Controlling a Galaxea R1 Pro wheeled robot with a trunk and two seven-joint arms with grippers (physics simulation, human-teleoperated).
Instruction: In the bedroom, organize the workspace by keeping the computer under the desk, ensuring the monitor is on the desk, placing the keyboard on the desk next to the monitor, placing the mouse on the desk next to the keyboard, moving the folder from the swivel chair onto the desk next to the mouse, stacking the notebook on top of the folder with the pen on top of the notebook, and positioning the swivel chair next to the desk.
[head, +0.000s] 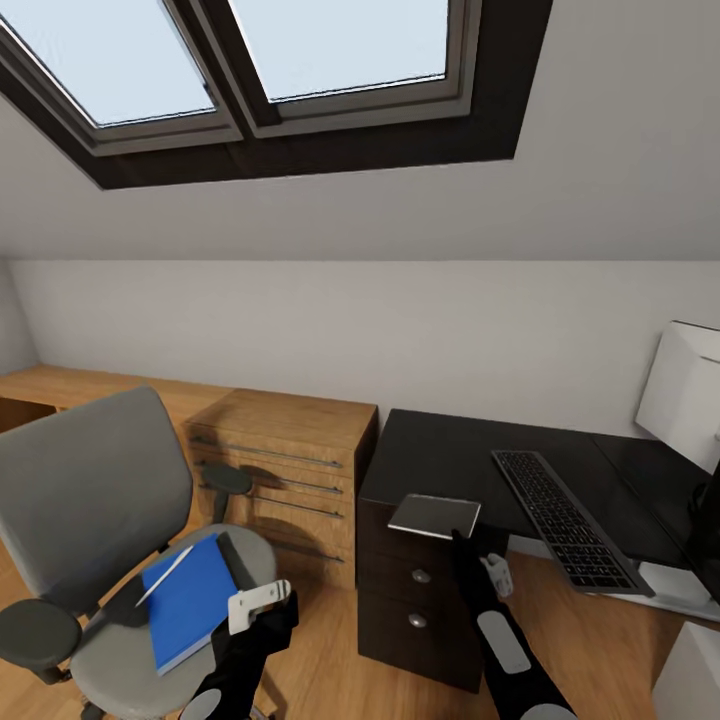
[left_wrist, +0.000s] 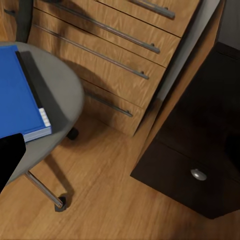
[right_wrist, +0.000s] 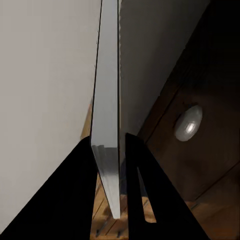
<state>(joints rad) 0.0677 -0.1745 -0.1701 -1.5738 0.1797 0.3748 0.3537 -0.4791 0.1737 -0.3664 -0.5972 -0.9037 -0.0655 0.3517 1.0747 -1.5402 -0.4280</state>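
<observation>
Thin grey notebook (head: 435, 516) flat above the black desk's (head: 450, 455) front corner, pinched at its near edge.

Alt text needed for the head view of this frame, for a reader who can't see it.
The right gripper holds a thin grey notebook level over the corner of a black desk that carries a keyboard. At left, a blue folder with a white pen on it lies on a grey swivel chair, near the left gripper. A skylight is overhead.

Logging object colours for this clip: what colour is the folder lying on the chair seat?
Bright blue folder, with a dark spine strip; clearest in the left wrist view.
</observation>
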